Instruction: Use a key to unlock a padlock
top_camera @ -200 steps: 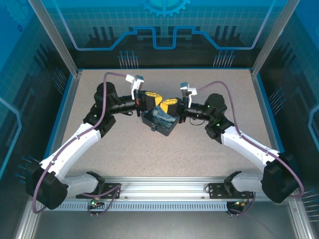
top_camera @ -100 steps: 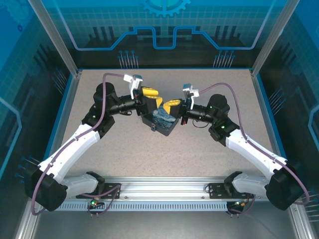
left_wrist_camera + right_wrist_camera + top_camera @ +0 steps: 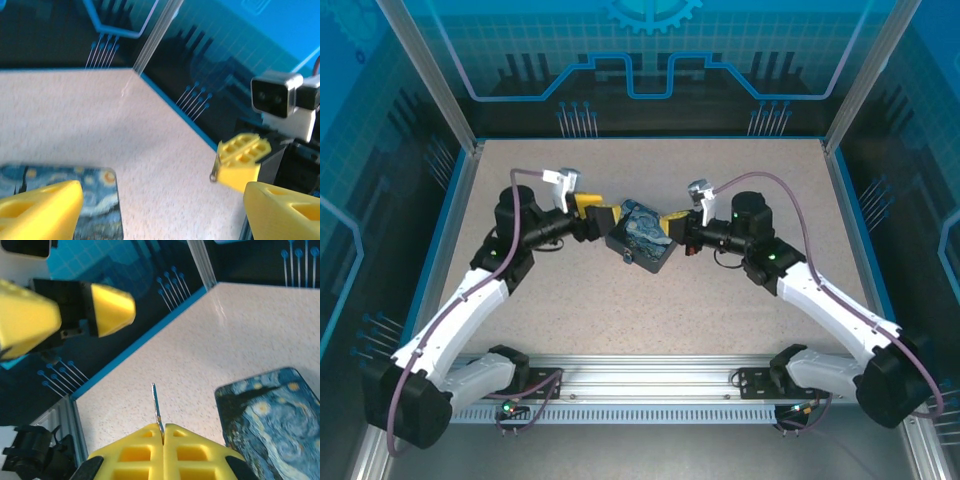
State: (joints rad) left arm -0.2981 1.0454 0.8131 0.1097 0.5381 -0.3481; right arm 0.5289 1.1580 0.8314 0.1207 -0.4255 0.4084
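Seen from above, we found a starry-print box at the middle of the speckled surface, with an arm reaching in from each side. The left pincer sat just beside the box at its 9 o'clock, released, its yellow fingers spread wide. The right pincer sat at the box's 3 o'clock, clenched on the key. In the right wrist view the key was a thin metal sliver standing out from between the closed fingertips toward 12 o'clock, over bare surface and apart from the box. The padlock showed as a tiny speck on the box's near side, at 6 o'clock, too small for us to make out more.
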